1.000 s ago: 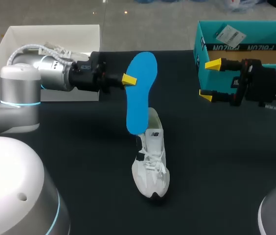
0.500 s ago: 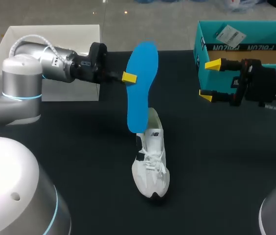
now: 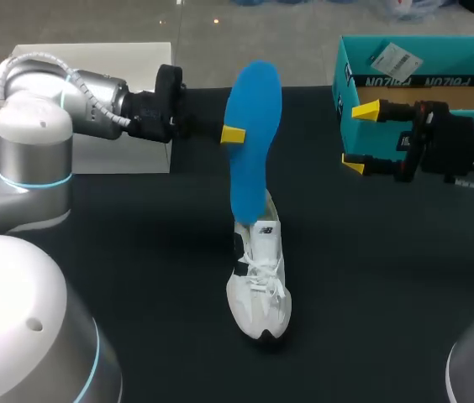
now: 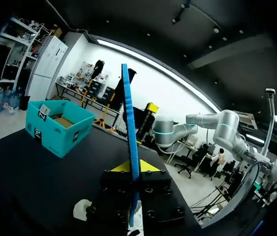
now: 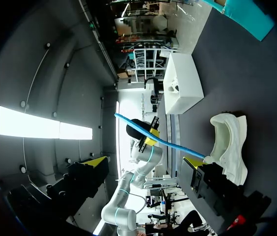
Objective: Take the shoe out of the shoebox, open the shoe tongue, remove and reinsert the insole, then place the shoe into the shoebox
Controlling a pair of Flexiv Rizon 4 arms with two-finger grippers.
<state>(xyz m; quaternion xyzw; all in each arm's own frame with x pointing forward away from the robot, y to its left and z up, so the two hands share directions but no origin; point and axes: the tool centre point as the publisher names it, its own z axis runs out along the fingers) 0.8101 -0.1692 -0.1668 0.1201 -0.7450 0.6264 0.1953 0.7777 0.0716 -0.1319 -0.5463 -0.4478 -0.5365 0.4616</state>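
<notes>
Shoes: one, a white shoe, which stood upright on its sole with its toe towards the robot and its heel away, outside both boxes.
Insoles: one, a blue insole, which stood nearly on end above the shoe's heel. Its lower end met the shoe's heel opening; whether it went inside could not be told.
Boxes: two. A teal shoebox, open-topped, was beyond the shoe to its right and well apart from it. A white box, also open, was beyond the shoe to its left and well apart.
Grippers: two.
Left gripper: above the shoe and just left of its heel. Its fingers were clamped on the insole from both sides at about mid-length; the left wrist view showed the insole edge-on between the yellow tips.
Right gripper: to the right of the shoe and beyond it, near the shoebox's front wall. Its fingers were spread wide and held nothing.
In the way: the held insole covered the shoe's heel in the head view. The left arm crossed in front of the white box.
Surface: a black table, on which the shoe rested near the middle.
</notes>
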